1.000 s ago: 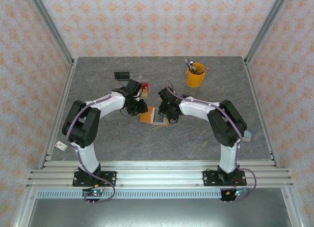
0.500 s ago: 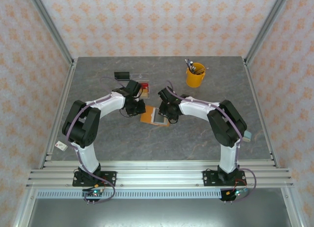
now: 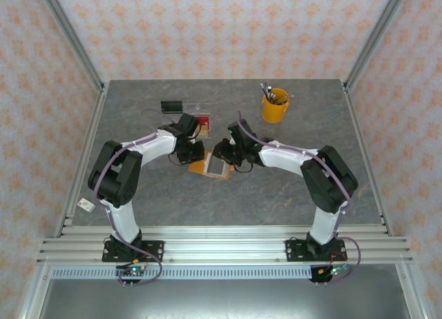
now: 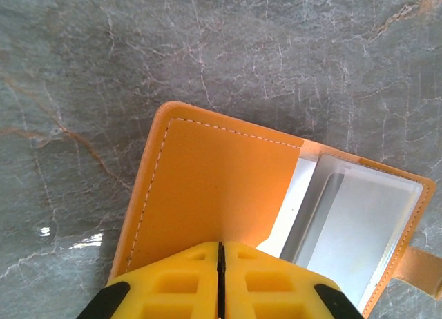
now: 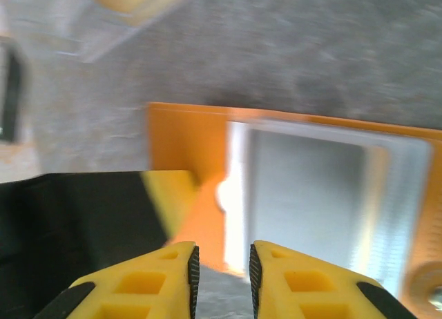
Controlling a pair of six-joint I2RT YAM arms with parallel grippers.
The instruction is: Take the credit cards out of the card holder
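the flat orange leather-like card holder [image 3: 209, 166] lies open, its pale cards [image 4: 359, 229] not yet out. the left hand [image 4: 219, 253] grips it, fingers closed; the right hand [image 5: 222, 264] hovers parted, empty.

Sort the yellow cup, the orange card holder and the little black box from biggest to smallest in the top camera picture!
1. yellow cup and card holder: they look about alike, and the holder is partly hidden.
2. black box: smallest.

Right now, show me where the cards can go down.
Free: the table strip between card holder and front rail; also right of the yellow cup. Crowded: the centre, from card holder to clear tray.
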